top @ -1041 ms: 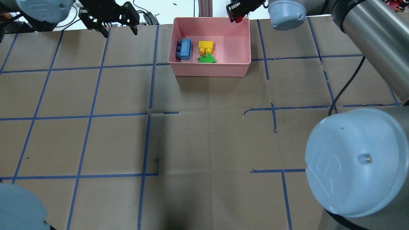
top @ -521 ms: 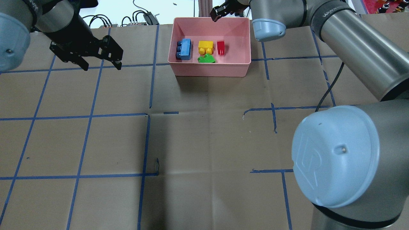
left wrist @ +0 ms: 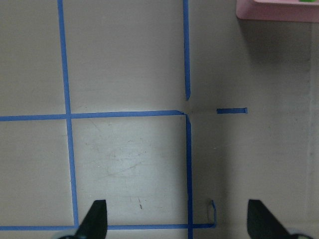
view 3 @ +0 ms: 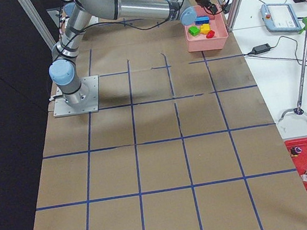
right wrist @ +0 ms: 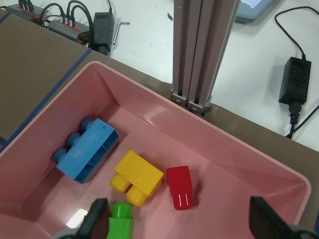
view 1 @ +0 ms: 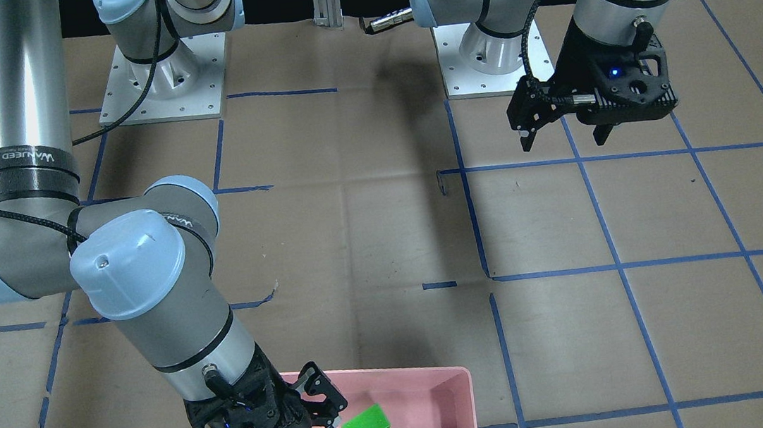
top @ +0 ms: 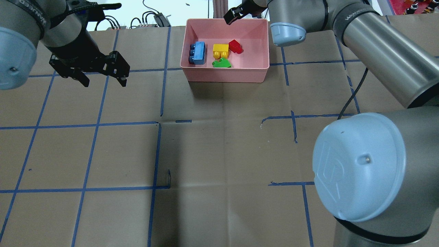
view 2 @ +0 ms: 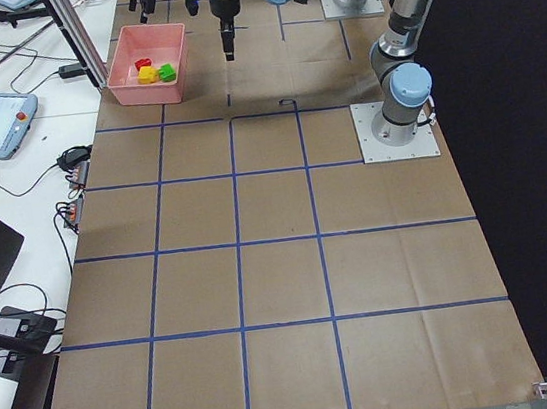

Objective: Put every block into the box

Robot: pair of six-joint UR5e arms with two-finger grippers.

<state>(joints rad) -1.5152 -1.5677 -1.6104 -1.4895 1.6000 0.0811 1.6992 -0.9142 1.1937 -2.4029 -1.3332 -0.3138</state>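
The pink box stands at the far middle of the table. In it lie the light blue block, the yellow block, the green block and the red block, which leans against the yellow one. The right wrist view shows the blue, yellow, red and green blocks inside. My right gripper is open and empty above the box's far rim. My left gripper is open and empty over bare table, left of the box.
An aluminium post rises just behind the box, with cables and power adapters on the white bench beyond. Blue tape lines grid the brown table cover. The box corner shows in the left wrist view.
My right gripper let go of the red block, which dropped into the box and tipped against the yellow one. My left gripper came from the far edge toward the robot.
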